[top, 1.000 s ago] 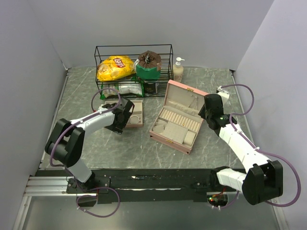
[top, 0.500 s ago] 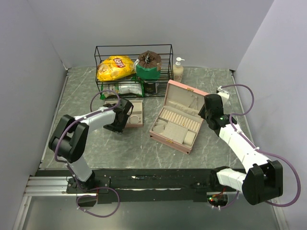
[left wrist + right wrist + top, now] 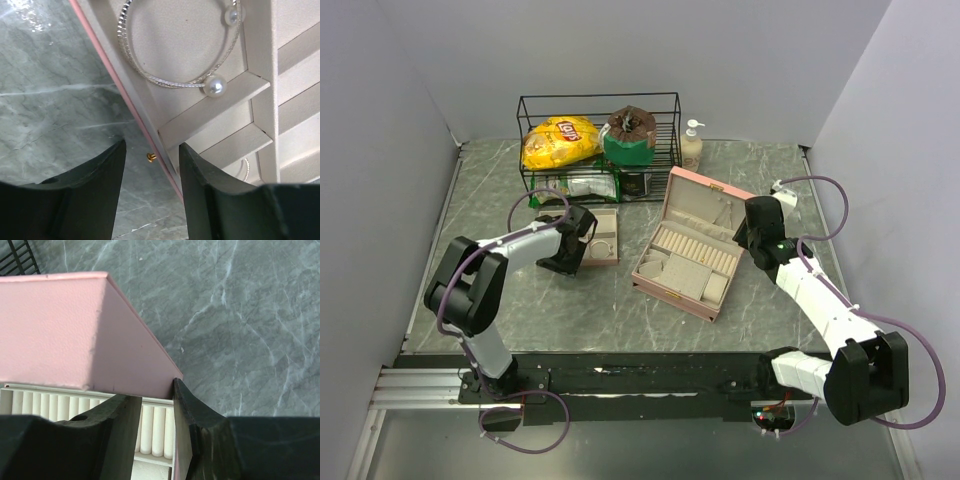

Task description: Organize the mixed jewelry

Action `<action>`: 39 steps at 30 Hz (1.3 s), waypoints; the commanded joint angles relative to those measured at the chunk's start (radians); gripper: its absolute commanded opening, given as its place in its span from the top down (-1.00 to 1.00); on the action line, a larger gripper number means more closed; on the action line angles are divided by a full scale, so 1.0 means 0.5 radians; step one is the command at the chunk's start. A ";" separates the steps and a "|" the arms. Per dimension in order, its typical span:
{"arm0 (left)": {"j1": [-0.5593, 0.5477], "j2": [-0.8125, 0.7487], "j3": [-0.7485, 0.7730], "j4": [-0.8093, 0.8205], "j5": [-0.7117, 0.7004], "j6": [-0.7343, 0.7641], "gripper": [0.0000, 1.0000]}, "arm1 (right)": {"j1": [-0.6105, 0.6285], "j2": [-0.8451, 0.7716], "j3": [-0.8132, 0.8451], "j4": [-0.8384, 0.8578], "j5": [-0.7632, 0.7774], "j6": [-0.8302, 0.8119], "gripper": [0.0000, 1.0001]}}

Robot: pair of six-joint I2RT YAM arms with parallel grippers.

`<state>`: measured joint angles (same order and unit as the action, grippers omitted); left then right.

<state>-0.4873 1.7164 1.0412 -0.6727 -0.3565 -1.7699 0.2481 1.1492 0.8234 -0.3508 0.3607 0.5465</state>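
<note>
1. far left: the left claw (image 3: 151,145) hung low over the marble table (image 3: 55,100). its jaws were apart with nothing held, and they straddled a tiny gold stud (image 3: 150,157) at 6 o'clock in its wrist view without touching it.
2. the stud lay on bare marble, outside the beige tray (image 3: 260,40) and just beside its pink-trimmed edge, roughly 7 o'clock from the tray's big compartment.
3. inside the tray, a silver hoop (image 3: 172,84) with two pearls lay flat in that big compartment up at 12 o'clock. a small hoop (image 3: 245,169) peeked out of a compartment at 4 o'clock.
4. handling guess: the stud looked featherlight, hard and slick, so it'd probably skate or ping away if nudged. i'd pinch it square across the body with the tips right down on the marble. the tray edge sat close to the right-hand finger, so that side had little room.
5. the pink box (image 3: 65,335) stood at 3 o'clock from the tray, lid up. the right claw (image 3: 150,388) sat at the box's 3 o'clock edge, jaws partway apart, with the pink lid's corner between the fingertips and the ring rolls (image 3: 155,425) showing below it. i couldn't tell if it touched the box.
</note>
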 commanded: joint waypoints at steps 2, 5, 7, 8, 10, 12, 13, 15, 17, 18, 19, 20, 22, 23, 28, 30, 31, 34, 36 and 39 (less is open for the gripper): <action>0.005 0.083 0.059 0.036 0.081 -0.025 0.01 | 0.007 0.012 -0.027 0.091 -0.102 0.054 0.22; 0.008 0.089 0.065 0.048 0.099 -0.019 0.01 | 0.010 0.003 -0.030 0.094 -0.105 0.051 0.22; 0.008 0.089 0.056 0.057 0.112 -0.019 0.05 | 0.007 -0.001 -0.033 0.094 -0.102 0.051 0.22; 0.008 0.089 0.050 0.063 0.115 -0.013 0.10 | 0.010 -0.004 -0.033 0.094 -0.102 0.048 0.22; 0.008 0.089 0.041 0.060 0.106 -0.025 0.26 | 0.007 -0.010 -0.036 0.091 -0.105 0.045 0.22; 0.008 0.086 0.016 0.072 0.109 -0.016 0.36 | 0.007 -0.019 -0.039 0.088 -0.105 0.048 0.22; 0.008 0.086 0.010 0.075 0.109 -0.013 0.38 | 0.007 -0.025 -0.039 0.088 -0.111 0.051 0.22; 0.008 0.083 -0.011 0.078 0.109 -0.007 0.49 | 0.010 -0.031 -0.042 0.088 -0.111 0.048 0.21; 0.008 0.071 -0.027 0.072 0.102 0.008 0.61 | 0.007 -0.037 -0.042 0.082 -0.108 0.051 0.21; 0.008 0.068 -0.048 0.075 0.096 0.015 0.64 | 0.007 -0.043 -0.042 0.079 -0.108 0.051 0.21; 0.008 0.059 -0.064 0.081 0.090 0.024 0.66 | 0.010 -0.043 -0.045 0.076 -0.108 0.051 0.21; 0.008 0.040 -0.079 0.085 0.087 0.042 0.66 | 0.004 -0.050 -0.048 0.076 -0.102 0.054 0.21; 0.008 0.019 -0.134 0.094 0.075 0.073 0.67 | 0.007 -0.062 -0.058 0.073 -0.099 0.054 0.21; 0.008 -0.015 -0.156 0.103 0.054 0.100 0.68 | 0.004 -0.068 -0.058 0.073 -0.099 0.061 0.21; 0.008 -0.177 -0.330 0.183 -0.038 0.263 0.77 | 0.007 -0.105 -0.091 0.067 -0.117 0.067 -0.02; 0.008 -0.230 -0.398 0.161 -0.109 0.300 0.78 | 0.007 -0.123 -0.094 0.054 -0.117 0.073 -0.22; 0.008 -0.282 -0.422 0.164 -0.127 0.312 0.78 | 0.010 -0.138 -0.097 0.051 -0.120 0.073 -0.27; 0.008 -0.374 -0.496 0.174 -0.201 0.383 0.82 | 0.007 -0.184 -0.110 0.027 -0.151 0.073 -0.32; 0.011 -0.405 -0.536 0.180 -0.232 0.410 0.83 | 0.010 -0.236 -0.128 -0.013 -0.148 0.091 -0.36; 0.008 -0.454 -0.570 0.195 -0.229 0.493 0.89 | 0.010 -0.304 -0.174 -0.071 -0.187 0.131 -0.37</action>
<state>-0.4820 1.5166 0.7944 -0.5350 -0.4217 -1.5959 0.2489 1.0584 0.7696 -0.3458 0.2844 0.5797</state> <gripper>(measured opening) 0.272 0.681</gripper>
